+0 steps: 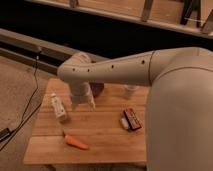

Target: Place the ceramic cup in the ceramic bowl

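The wooden table carries everything in play, and the robot's arm reaches across it from the 3 o'clock side. The gripper hangs downward over the boards a little toward 11 o'clock from the table's middle. Its fingers stand spread apart and hold nothing. Just behind it, toward 12 o'clock, sits the ceramic bowl, dark brown-purple and partly hidden by the wrist. The ceramic cup, small and pale, stands upright on the table at about 1 o'clock, apart from the bowl and to its 3 o'clock side, untouched. A white bottle is at 10 o'clock, just beside the gripper. A carrot lies at 7 o'clock. A small red-and-black packet rests at 3 o'clock. A dark cable trails over the floor beyond the table's 9 o'clock edge.
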